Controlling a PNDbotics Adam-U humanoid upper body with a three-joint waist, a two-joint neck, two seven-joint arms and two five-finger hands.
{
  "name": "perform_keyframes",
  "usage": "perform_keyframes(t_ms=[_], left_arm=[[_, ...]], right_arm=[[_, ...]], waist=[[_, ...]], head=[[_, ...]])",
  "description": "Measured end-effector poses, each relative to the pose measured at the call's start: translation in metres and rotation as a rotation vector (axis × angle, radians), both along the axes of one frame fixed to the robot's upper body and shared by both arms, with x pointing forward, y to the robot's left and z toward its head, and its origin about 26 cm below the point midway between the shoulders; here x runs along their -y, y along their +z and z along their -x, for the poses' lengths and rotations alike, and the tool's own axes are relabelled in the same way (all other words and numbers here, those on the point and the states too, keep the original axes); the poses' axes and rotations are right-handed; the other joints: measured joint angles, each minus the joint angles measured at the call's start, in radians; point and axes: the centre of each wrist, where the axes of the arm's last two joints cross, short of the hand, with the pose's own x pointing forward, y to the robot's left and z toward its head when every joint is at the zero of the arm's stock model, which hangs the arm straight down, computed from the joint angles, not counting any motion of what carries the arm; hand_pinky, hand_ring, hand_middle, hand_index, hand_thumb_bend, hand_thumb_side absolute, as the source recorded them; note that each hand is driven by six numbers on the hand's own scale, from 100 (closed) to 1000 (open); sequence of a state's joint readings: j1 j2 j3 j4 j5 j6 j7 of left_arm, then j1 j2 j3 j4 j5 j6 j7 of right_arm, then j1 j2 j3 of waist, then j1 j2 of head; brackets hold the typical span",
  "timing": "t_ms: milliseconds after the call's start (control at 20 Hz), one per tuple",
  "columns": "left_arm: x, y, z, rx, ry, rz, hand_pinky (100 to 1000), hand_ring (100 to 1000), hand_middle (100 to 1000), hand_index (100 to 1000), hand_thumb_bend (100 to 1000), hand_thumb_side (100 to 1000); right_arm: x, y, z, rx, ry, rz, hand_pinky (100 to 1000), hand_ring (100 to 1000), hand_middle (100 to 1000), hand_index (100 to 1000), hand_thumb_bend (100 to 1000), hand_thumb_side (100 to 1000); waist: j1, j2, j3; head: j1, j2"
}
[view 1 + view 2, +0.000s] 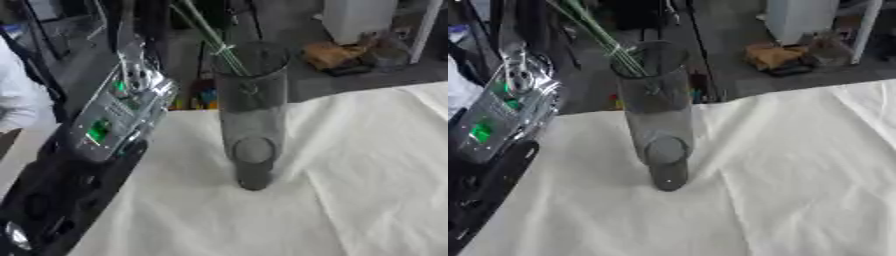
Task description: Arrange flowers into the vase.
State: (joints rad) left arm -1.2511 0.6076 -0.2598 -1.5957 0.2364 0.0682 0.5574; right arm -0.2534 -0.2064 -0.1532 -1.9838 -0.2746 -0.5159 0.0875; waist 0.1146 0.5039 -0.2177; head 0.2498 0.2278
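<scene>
Covering the near part of both views, the white cloth (350, 200) lies creased over the surface, with nothing on it but the vase. At the left edge the robot's left arm (105, 125) rises from the lower corner, black below and silver with green lights higher up, and reaches toward the top of the view; its hand passes out of sight above, so whether it is clenched or grasping a stem cannot be told. The right hand shows in neither view.

Near the middle of the cloth stands the vase (252, 115), a tall grey see-through cylinder, upright on its dark base. Several thin green stems (210, 37) already sit in it, leaning out over the rim toward the upper left; their blooms are beyond the top of the view, so what kind of flowers they are is not visible. The upper part of the left arm is just beside the stems, which suggests it may be attending to them, though no contact is visible.

As a judgement, the task looks well advanced: stems are in the vase and no loose flowers lie on the cloth. What may remain is settling the stems and drawing the arm clear.

Beyond the surface is a dark floor with a white cabinet (354, 17) and brown clutter (332, 55).
</scene>
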Motion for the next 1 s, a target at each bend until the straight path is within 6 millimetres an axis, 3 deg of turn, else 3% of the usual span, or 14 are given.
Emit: perform_keyframes(t_ms=[300,600,1000], left_arm=[[0.0003,-0.0003,0.0007,-0.029,-0.008,-0.051,100,333,137,325,100,850],[-0.0034,0.0003,0.0015,-0.049,0.012,-0.091,100,335,124,305,100,905],[-0.0093,-0.003,-0.0003,-0.089,0.057,-0.135,100,323,100,262,100,865]], right_arm=[[0.0003,-0.0011,0.0004,-0.008,0.0,0.003,857,867,551,928,100,908],[0.0007,-0.0022,0.0009,-0.018,-0.001,0.004,857,867,551,929,100,905],[0.0011,-0.0031,0.0013,-0.032,-0.005,0.002,860,868,551,931,100,894]], waist=[[0.0,0.0,0.001],[0.01,-0.007,0.007],[0.021,-0.017,0.022]], head=[[0.0,0.0],[-0.005,0.001],[-0.011,0.017]])
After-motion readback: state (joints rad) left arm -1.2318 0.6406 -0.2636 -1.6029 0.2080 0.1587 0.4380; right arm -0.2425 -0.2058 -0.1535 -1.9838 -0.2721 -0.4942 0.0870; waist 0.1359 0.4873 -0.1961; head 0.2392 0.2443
